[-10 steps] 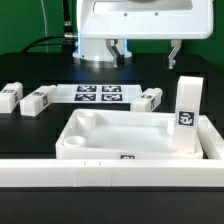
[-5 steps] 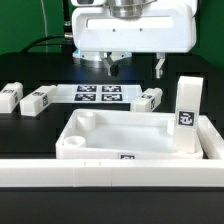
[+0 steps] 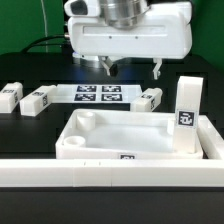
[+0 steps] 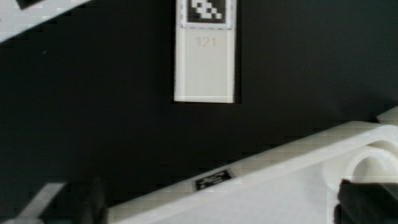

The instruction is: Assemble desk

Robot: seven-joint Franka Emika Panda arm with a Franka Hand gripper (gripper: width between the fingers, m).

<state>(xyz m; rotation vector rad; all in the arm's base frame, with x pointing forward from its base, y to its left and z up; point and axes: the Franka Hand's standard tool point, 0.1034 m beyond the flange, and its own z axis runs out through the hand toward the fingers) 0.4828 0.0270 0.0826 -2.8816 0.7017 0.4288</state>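
We count 1 panel [image 3: 120, 135] lying against the rail [image 3: 110, 172] and 4 legs: an upright leg [image 3: 187, 112] at its corner on the exterior view's right, and 3 flat behind it, the end leg [image 3: 10, 97], second leg [image 3: 37, 100] and third leg [image 3: 150, 99]. The gripper [image 3: 135, 68] hangs above the table behind the panel, jaws wide apart and empty

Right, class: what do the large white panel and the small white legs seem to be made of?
Panel: probably moulded plastic, smooth and matte to faintly glossy; the signs are its uniform white colour, rounded rim and sockets. Legs: likely the same plastic, plain white blocks with crisp edges; each carries a printed black-and-white tag, perhaps a paper sticker.
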